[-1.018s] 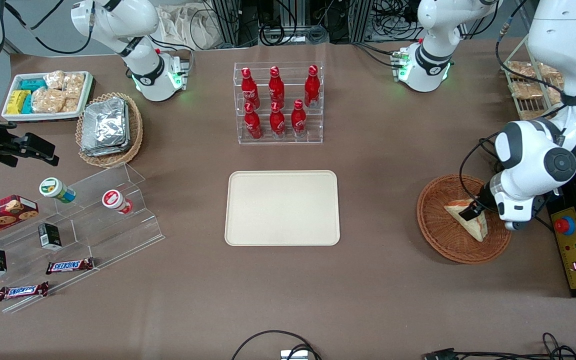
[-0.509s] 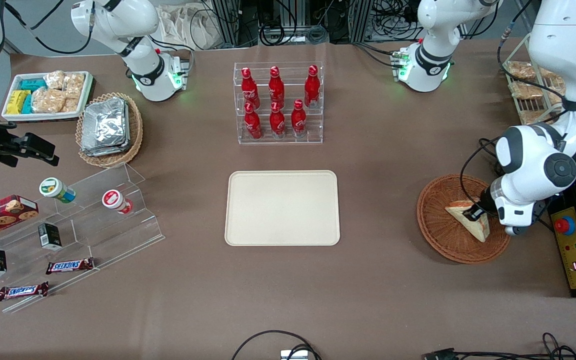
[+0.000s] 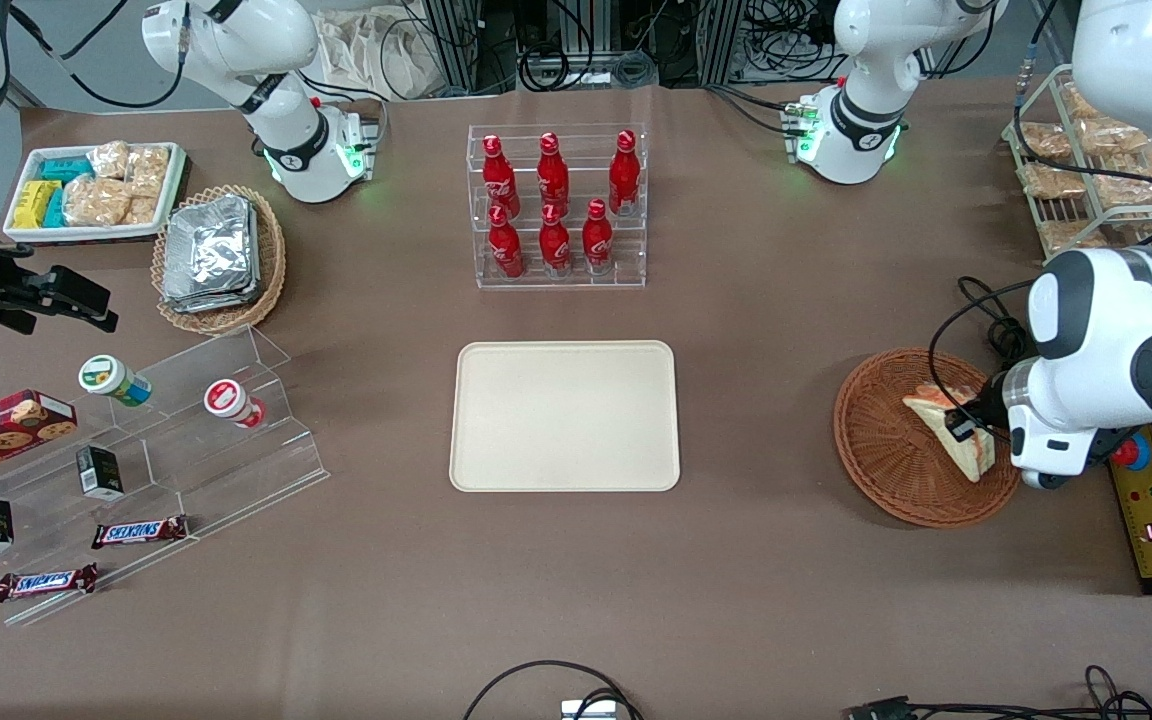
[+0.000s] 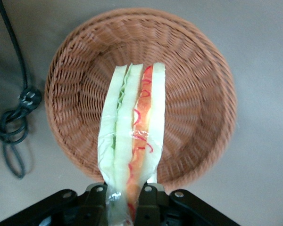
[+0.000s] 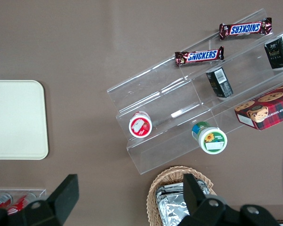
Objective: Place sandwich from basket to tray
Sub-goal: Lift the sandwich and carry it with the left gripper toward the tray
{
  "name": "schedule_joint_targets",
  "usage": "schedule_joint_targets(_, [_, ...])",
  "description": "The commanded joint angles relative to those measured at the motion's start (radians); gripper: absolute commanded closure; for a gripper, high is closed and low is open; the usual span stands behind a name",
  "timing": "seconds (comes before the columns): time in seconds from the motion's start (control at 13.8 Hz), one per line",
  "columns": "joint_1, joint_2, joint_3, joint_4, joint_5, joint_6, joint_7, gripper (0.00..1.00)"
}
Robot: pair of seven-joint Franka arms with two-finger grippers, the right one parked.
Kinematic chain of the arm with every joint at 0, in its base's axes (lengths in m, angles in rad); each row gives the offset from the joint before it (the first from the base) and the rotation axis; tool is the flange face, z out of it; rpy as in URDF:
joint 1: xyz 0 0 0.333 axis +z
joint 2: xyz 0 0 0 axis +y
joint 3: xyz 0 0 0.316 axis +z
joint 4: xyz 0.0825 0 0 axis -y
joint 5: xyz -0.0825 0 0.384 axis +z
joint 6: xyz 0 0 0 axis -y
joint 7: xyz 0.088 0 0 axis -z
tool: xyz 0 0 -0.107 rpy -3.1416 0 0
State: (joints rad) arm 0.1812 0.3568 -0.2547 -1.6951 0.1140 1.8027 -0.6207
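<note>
gripper (image 4: 125,200): closed onto the sandwich (image 4: 132,141), fingers (image 4: 148,197) pinching the wide end across the bread faces, so the filling edge faces the wrist camera and stays intact
sandwich: over the basket (image 3: 881,460), toward the working arm's end of the table; looks lifted off the weave, though contact at the far tip is hard to rule out
basket: nothing else in it, so the way up is free
tray (image 3: 564,416): bare, mid-table, well apart from the basket; flat with a low rim, so an easy drop target
step: grasp done, lift and carry to the tray next, as I read it
bottle rack (image 3: 556,205): farther from the front camera than the tray, off the carry path
</note>
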Motion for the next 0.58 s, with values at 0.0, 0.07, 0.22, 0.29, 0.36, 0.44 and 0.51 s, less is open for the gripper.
schedule_joint_targets(0.0, [-0.107, 0.008, 0.006, 0.19, 0.012, -0.211, 0.1, 1.0])
schedule_joint_targets(0.07, [-0.15, 0.007, 0.003, 0.24, 0.007, -0.239, 0.13, 1.0])
schedule_joint_targets(0.22, [-0.222, 0.004, -0.024, 0.316, 0.009, -0.266, 0.138, 1.0])
schedule_joint_targets(0.29, [-0.261, 0.005, -0.038, 0.336, 0.01, -0.266, 0.136, 1.0])
schedule_joint_targets(0.36, [-0.3, 0.013, -0.05, 0.347, 0.004, -0.258, 0.127, 1.0])
schedule_joint_targets(0.44, [-0.348, 0.022, -0.052, 0.35, 0.003, -0.244, 0.11, 1.0])
schedule_joint_targets(0.51, [-0.391, 0.049, -0.051, 0.353, 0.003, -0.224, 0.092, 1.0])
